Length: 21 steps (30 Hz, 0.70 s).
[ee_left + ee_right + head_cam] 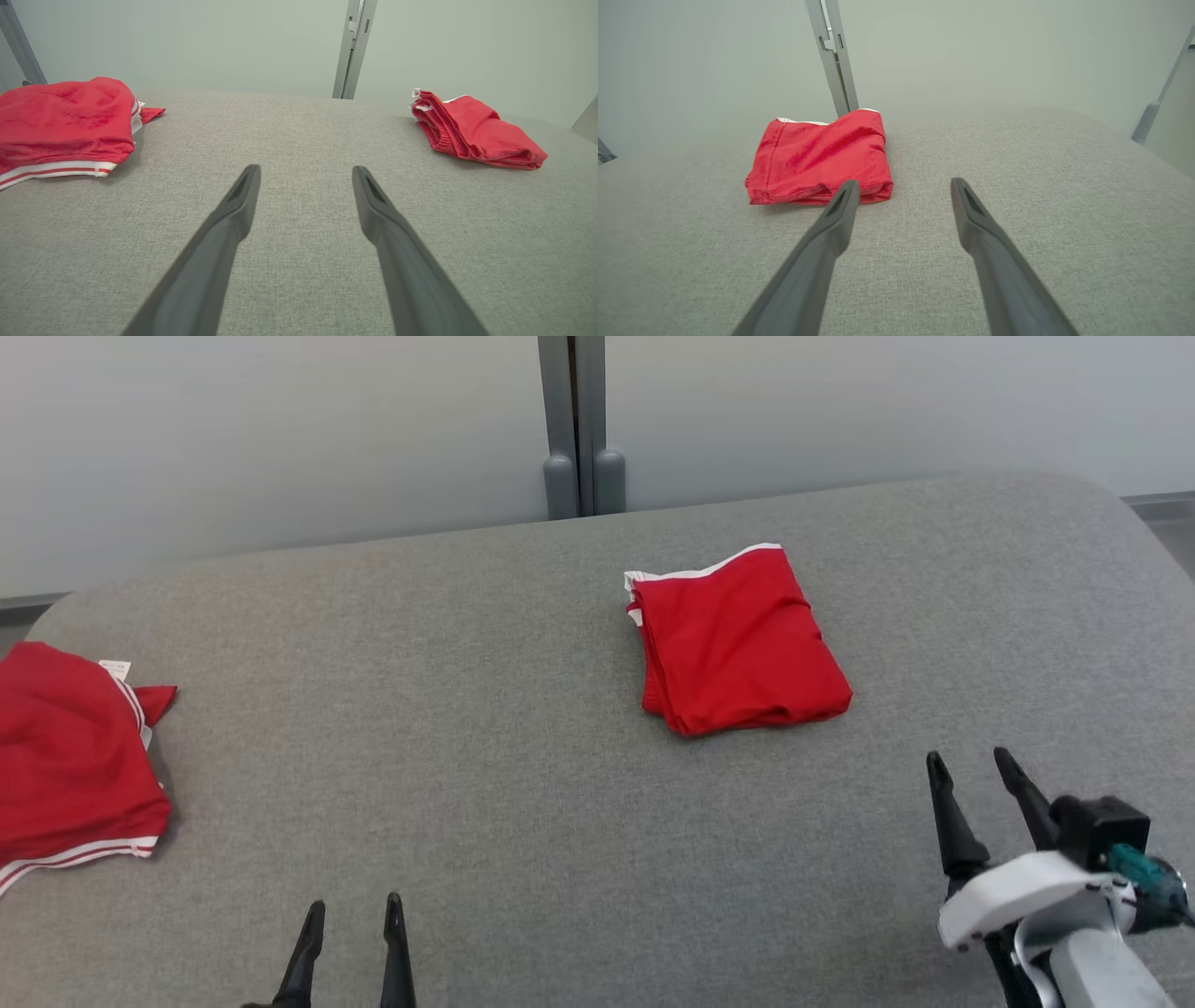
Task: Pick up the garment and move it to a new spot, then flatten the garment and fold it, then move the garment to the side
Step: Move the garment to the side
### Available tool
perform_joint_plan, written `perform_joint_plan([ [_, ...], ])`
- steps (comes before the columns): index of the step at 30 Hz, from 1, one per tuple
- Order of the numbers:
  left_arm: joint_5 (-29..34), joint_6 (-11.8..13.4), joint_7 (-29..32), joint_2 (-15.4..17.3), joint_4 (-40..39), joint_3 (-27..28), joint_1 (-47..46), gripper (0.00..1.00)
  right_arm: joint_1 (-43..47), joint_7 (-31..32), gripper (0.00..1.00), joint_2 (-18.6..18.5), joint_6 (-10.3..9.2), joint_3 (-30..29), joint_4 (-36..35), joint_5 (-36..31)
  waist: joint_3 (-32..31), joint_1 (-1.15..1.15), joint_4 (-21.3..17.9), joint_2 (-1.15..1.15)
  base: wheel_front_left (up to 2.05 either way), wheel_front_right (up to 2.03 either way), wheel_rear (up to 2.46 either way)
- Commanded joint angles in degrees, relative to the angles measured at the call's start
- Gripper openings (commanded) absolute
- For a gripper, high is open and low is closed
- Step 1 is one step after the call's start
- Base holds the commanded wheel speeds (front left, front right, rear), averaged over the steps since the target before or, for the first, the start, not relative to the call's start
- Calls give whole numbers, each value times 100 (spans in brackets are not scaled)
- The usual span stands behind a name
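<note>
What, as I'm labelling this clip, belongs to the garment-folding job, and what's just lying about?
Job, likely: folded red garment; left gripper and right gripper, both open and empty; grey table.
Lying about: rumpled red garment at the table's left edge; grey post behind.

folded red garment point(738, 644) | lies flat, right of centre | rumpled red garment point(65, 756) | heaped at far left

Even, soft light, faint shadows, sharp focus; wrist views bend toward their edges.
</note>
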Motion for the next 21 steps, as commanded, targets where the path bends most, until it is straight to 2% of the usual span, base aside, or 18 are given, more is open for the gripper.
perform_joint_plan([
  [1,4,-2,-3,13,-29,-70,-266,100,-407,112,100,-141,-7,43,110,155,325,0,108,0,0,0,0],
  [7,-90,102,-2,15,-50,-551,-871,100,-2026,1341,100,-409,-3,198,763,928,1239,0,402,0,0,0,0],
  [13,-251,278,-2,14,1,-1006,-1311,100,-3338,2758,100,-547,-7,431,1640,1613,1814,0,720,0,0,0,0],
  [21,-355,474,-3,14,-10,-1366,-1642,100,-4137,3116,100,-643,-6,613,2666,1761,2079,0,1054,0,0,0,0],
])
